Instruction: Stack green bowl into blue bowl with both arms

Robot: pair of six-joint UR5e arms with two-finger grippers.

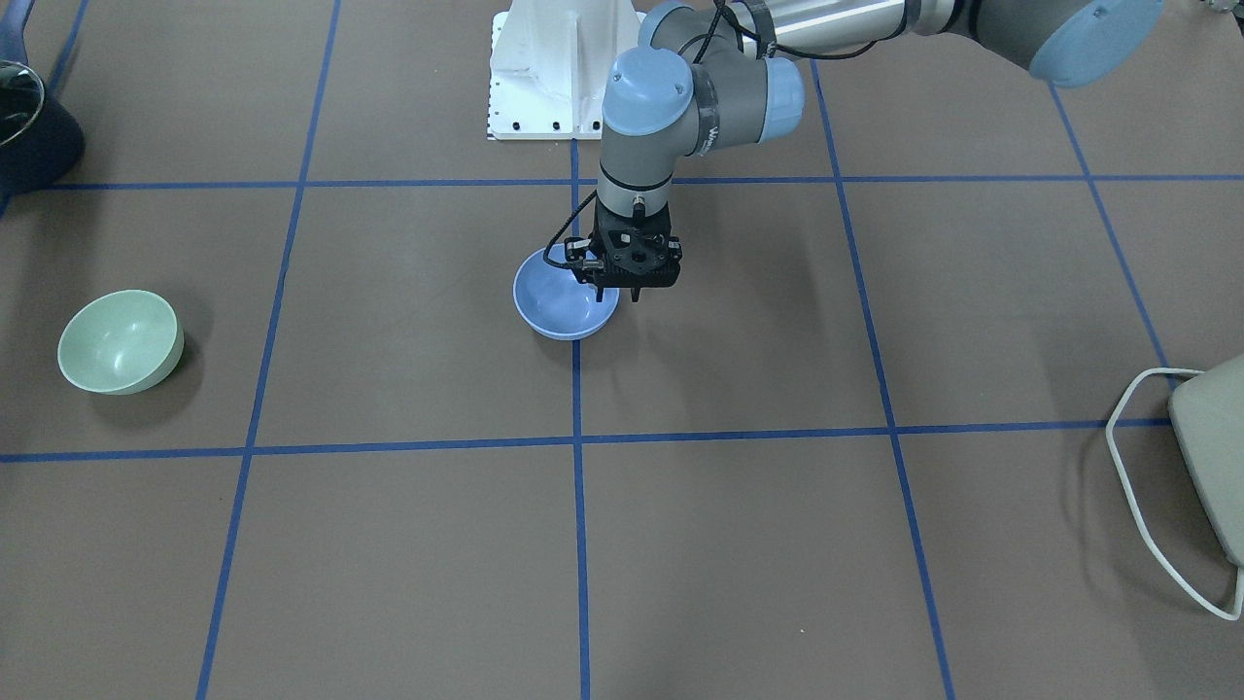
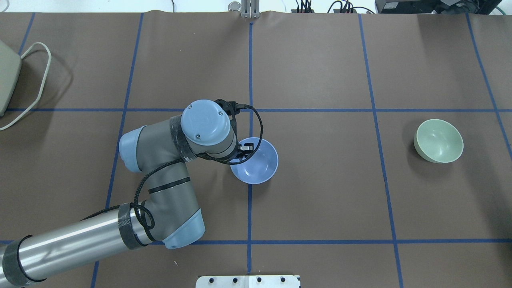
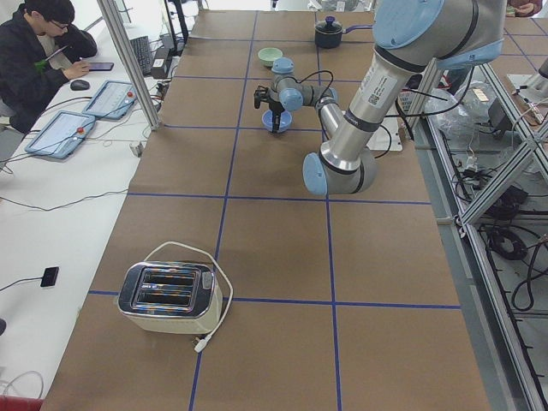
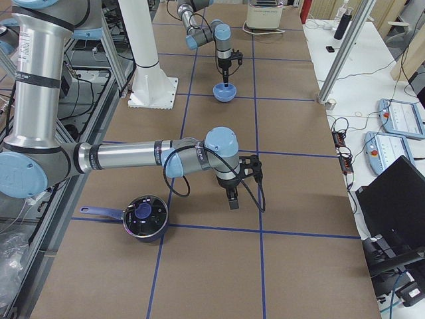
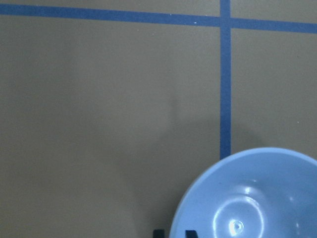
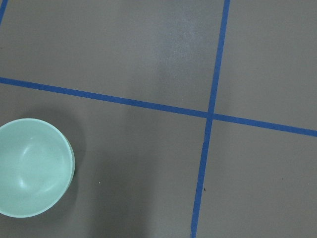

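The blue bowl sits upright near the table's middle, on a blue tape line. My left gripper points straight down at its rim. In the left wrist view its two fingertips straddle the rim of the blue bowl with a narrow gap, opening to let it go. The green bowl sits alone far off on my right side and also shows in the overhead view. My right gripper hangs above the table near it; its wrist view shows the green bowl at lower left. I cannot tell whether it is open or shut.
A dark pot with a lid stands near my right arm. A toaster with a white cord sits at the left end. The white pedestal stands at the robot's edge. An operator sits beside the table.
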